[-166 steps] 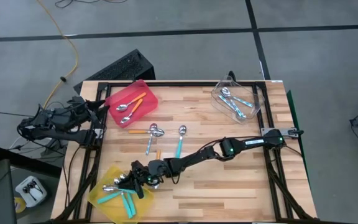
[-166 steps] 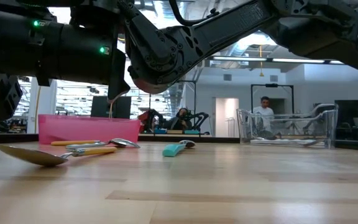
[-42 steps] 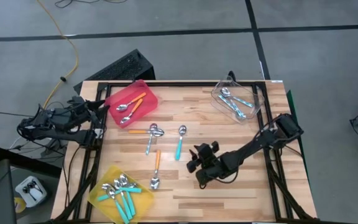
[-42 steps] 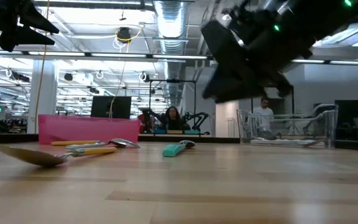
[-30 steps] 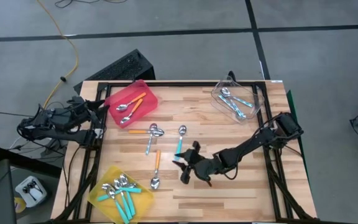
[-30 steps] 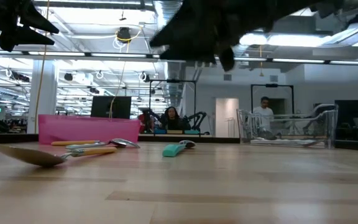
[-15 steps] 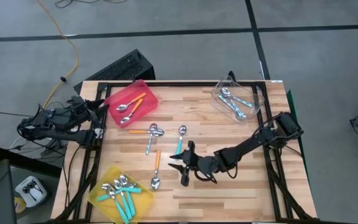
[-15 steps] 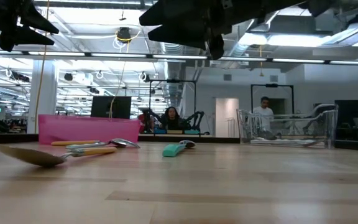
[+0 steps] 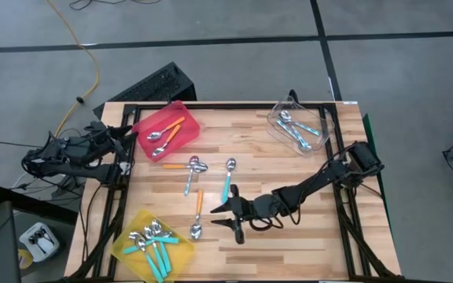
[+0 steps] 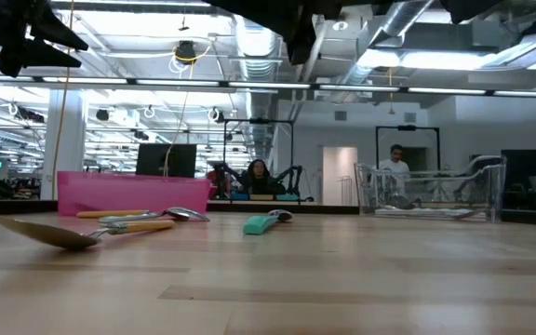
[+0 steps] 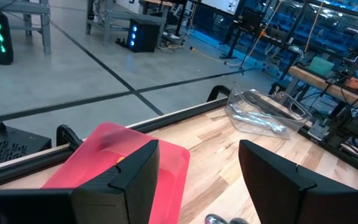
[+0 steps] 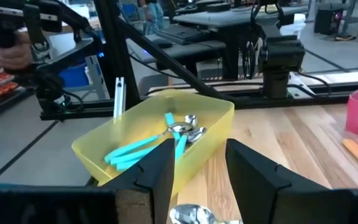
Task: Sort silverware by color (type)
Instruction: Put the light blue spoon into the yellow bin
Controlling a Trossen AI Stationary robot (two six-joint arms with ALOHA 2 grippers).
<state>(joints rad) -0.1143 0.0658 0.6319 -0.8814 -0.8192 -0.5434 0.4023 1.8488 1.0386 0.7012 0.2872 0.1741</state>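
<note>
Right arm was stretched well above wooden table [image 9: 289,244], dark right gripper [image 9: 228,215] spread open, empty, just beside orange-handled metal spoon [image 9: 198,211]; left gripper [image 11: 194,180] parked open off table edge

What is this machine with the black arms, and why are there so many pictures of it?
It is a robot with two arms, sorting spoons by handle colour. One picture looks down from above, one looks across the table, and two come from cameras on the arms' wrists. The right gripper hangs over the table's middle with open, empty jaws, near an orange spoon and a teal spoon. The left gripper waits at the table's edge by the red bin, jaws open. The red bin holds orange spoons, the yellow bin teal ones, the clear bin light blue ones. A few spoons lie loose on the wood.
</note>
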